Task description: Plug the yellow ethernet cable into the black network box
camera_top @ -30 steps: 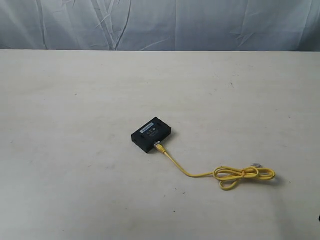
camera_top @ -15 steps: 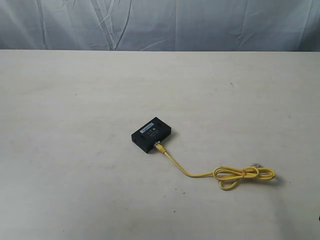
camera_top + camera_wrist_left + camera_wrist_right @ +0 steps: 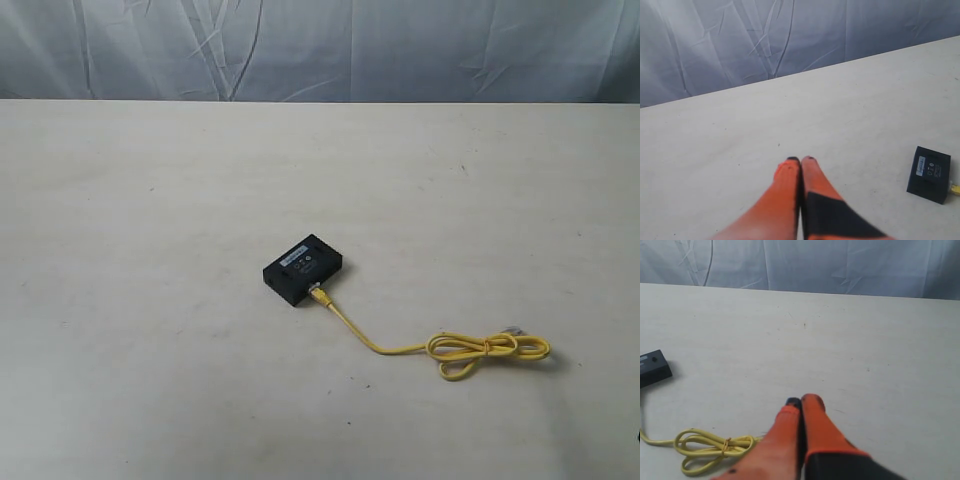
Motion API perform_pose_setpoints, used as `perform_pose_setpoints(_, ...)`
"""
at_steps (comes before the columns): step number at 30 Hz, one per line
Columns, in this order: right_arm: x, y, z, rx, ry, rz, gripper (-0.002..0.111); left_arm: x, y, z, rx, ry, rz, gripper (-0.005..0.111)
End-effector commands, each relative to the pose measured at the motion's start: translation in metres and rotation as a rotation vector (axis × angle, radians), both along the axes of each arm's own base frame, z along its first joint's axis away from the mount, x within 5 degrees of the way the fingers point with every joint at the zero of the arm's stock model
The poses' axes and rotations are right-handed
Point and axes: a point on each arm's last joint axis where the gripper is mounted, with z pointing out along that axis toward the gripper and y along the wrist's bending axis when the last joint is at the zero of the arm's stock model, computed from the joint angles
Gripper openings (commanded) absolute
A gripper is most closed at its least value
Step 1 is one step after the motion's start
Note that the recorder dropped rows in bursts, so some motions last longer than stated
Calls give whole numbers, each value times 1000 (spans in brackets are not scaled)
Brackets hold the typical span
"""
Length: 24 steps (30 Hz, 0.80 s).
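The black network box [image 3: 303,268] lies flat near the middle of the table, pale label strip on top. The yellow ethernet cable [image 3: 400,348] has one plug sitting at the box's near side [image 3: 319,295]; whether it is fully seated cannot be told. Its tied coil [image 3: 487,350] rests to the right, with the free clear plug [image 3: 515,329] beside it. Neither gripper shows in the exterior view. My left gripper [image 3: 801,160] is shut and empty, well apart from the box [image 3: 929,173]. My right gripper [image 3: 802,401] is shut and empty, held above the table short of the coil [image 3: 710,447]; the box [image 3: 653,367] is farther off.
The pale table [image 3: 150,200] stretches back to a wrinkled grey-blue curtain [image 3: 320,50] along its far edge.
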Motion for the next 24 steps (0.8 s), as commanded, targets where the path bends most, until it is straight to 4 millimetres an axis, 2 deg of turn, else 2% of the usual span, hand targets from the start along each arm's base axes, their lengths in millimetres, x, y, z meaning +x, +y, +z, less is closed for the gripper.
perform_pose_setpoints(1, 0, 0, 0, -4, -16, -6, 0, -1, 0, 0, -6, -7, 3, 0)
perform_pose_setpoints(4, 0, 0, 0, -4, -16, -6, 0, -6, 1, 3, 31, -35, 1, 0)
perform_pose_setpoints(6, 0, 0, 0, -4, -16, -6, 0, -14, 4, -3, 99, -56, 6, 0)
perform_pose_setpoints(11, 0, 0, 0, 4, -14, -5, 0, -40, 14, -52, 131, -170, 105, 0)
perform_pose_setpoints(19, 0, 0, 0, 6, -14, -5, 0, -63, 26, -110, 166, -270, 232, 0)
perform_pose_setpoints(21, 0, 0, 0, 6, -14, -5, 0, -66, 26, -108, 169, -322, 240, 0)
perform_pose_setpoints(24, 0, 0, 0, 6, -14, -5, 0, -73, 23, -112, 225, -306, 183, 0)
